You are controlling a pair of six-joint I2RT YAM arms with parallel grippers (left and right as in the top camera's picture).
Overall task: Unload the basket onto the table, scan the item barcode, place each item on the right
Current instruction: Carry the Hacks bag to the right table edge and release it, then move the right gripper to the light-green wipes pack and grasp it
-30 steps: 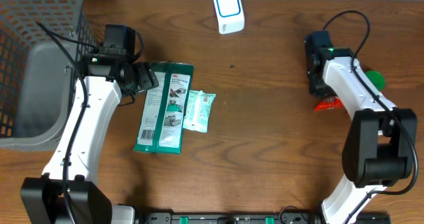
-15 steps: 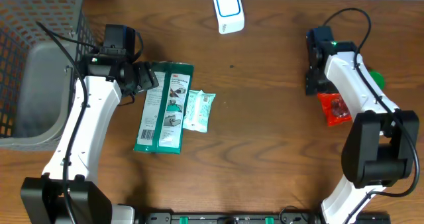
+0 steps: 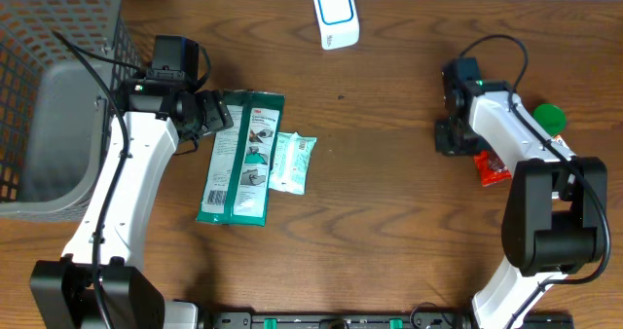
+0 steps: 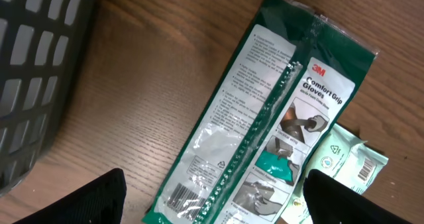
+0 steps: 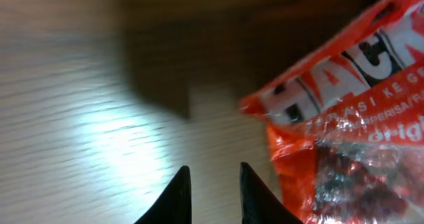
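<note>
right gripper (image 5: 211, 187) is hovering beside the red packet (image 5: 344, 124), jaws nearly together and empty; they need re-opening around its edge; left gripper's jaws are standing apart.

From my right wrist camera I see the right gripper (image 5: 212, 192), its two dark fingertips (image 5: 173, 196) nearly together with only a narrow gap, over the pale wood-grain tabletop (image 5: 79, 118). Just right of them lies a crinkled red-orange plastic candy packet (image 5: 341, 128) with black lettering, not held.
</note>
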